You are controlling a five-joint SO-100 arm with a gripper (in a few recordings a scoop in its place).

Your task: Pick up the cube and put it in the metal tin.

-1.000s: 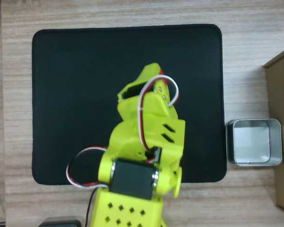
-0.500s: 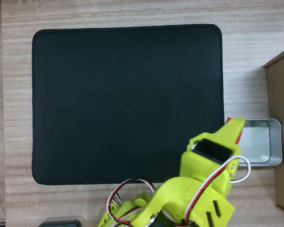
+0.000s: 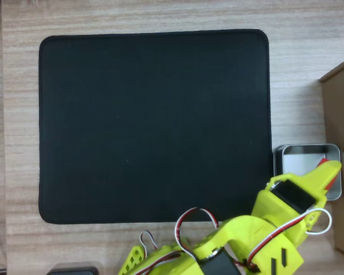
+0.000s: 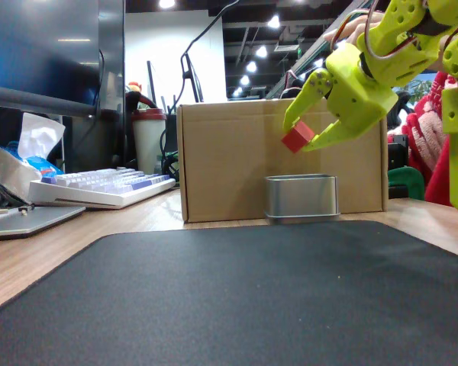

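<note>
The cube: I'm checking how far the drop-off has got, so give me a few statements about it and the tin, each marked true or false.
1. The gripper holds the red cube in the air above the metal tin. True.
2. The cube already lies on the bottom of the tin. False: in the fixed view it sits between the fingers, clear of the tin's rim.
3. The tin stands on the black mat. False: in the overhead view it stands on the wooden table, just off the mat's right edge.
4. A brown cardboard box stands right behind the tin in the fixed view. True.
5. The arm is blue. False: it is yellow-green.
</note>
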